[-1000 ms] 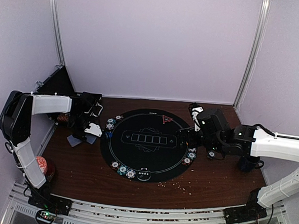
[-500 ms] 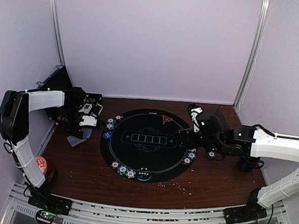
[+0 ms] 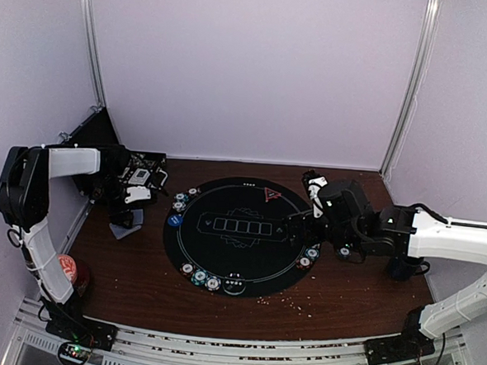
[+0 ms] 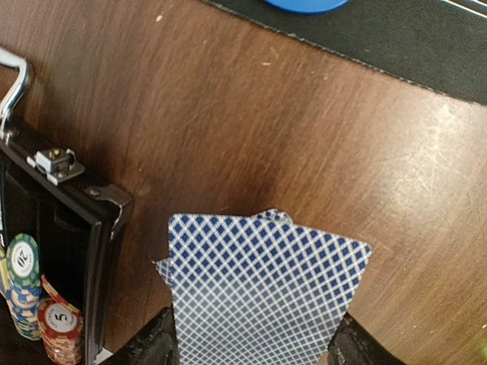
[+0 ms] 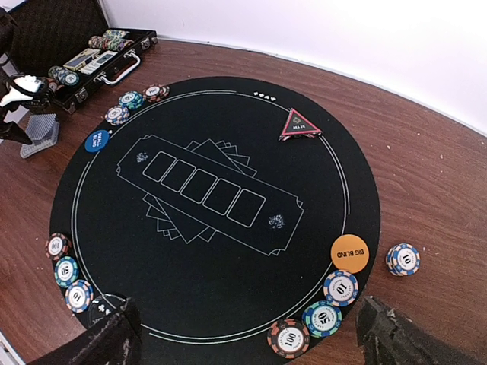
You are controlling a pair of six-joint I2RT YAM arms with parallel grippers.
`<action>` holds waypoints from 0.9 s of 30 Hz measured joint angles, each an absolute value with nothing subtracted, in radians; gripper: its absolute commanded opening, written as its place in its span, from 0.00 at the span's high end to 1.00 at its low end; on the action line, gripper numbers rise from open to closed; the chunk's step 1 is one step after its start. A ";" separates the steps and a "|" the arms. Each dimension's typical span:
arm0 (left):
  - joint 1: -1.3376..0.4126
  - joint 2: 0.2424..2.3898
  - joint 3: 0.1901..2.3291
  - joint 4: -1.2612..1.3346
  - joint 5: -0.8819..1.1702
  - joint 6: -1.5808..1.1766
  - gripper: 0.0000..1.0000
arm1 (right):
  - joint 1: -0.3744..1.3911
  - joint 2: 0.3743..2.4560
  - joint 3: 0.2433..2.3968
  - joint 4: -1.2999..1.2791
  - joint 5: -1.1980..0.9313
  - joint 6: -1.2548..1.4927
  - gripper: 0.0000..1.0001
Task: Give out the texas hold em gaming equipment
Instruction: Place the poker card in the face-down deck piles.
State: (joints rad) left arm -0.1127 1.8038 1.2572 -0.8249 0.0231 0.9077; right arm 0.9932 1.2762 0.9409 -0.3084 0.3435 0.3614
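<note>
Left wrist view, close in: left gripper [image 4: 255, 346] clamped across a few blue-checked playing cards [image 4: 262, 289] above the table [image 4: 251, 129] near its left edge, just beside the open chip case [image 4: 68, 228]. The right wrist view shows the round mat [image 5: 228, 266] whole, with chip stacks [image 5: 341, 287] on its rim and the red triangle marker [image 5: 297, 125] at its far edge. There the right gripper [image 5: 251, 342] hangs spread wide, holding nothing.

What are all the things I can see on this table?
mat: one, black, round, table centre
poker chips: about ten, striped, around the mat's rim, one just off it
blue button: one, mat's left edge
orange button: one, mat's right edge
triangle marker: one, red, mat's far side
case: one, black, open, far left, more chips inside
mug: one, dark blue, right
can: one, red-topped, near left
playing cards: a few, blue-checked
left tool: holding the cards
right tool: open, over the mat
</note>
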 measured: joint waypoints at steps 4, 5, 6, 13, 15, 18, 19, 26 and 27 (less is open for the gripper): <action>-0.099 1.805 1.257 -0.825 0.023 0.870 0.33 | 0.999 1.276 0.941 -0.308 0.340 0.361 0.00; -0.096 1.805 1.257 -0.825 0.023 0.859 0.33 | 0.999 1.276 0.941 -0.308 0.340 0.361 0.00; -0.093 1.805 1.257 -0.825 0.022 0.849 0.33 | 1.000 1.276 0.941 -0.308 0.340 0.361 0.00; -0.084 1.826 1.257 -0.825 0.013 0.780 0.33 | 1.004 1.276 0.941 -0.308 0.340 0.361 0.00; -0.081 1.839 1.258 -0.826 0.011 0.763 0.33 | 1.005 1.276 0.941 -0.308 0.340 0.361 0.00; -0.072 1.865 1.267 -0.841 0.011 0.741 0.33 | 1.006 1.276 0.941 -0.308 0.340 0.361 0.00; -0.069 1.869 1.269 -0.842 0.011 0.736 0.33 | 1.007 1.276 0.941 -0.308 0.340 0.361 0.00; -0.059 1.870 1.285 -0.865 0.018 0.707 0.16 | 1.013 1.276 0.941 -0.308 0.340 0.361 0.00; -0.057 1.870 1.287 -0.865 0.019 0.702 0.11 | 1.014 1.276 0.941 -0.308 0.340 0.361 0.00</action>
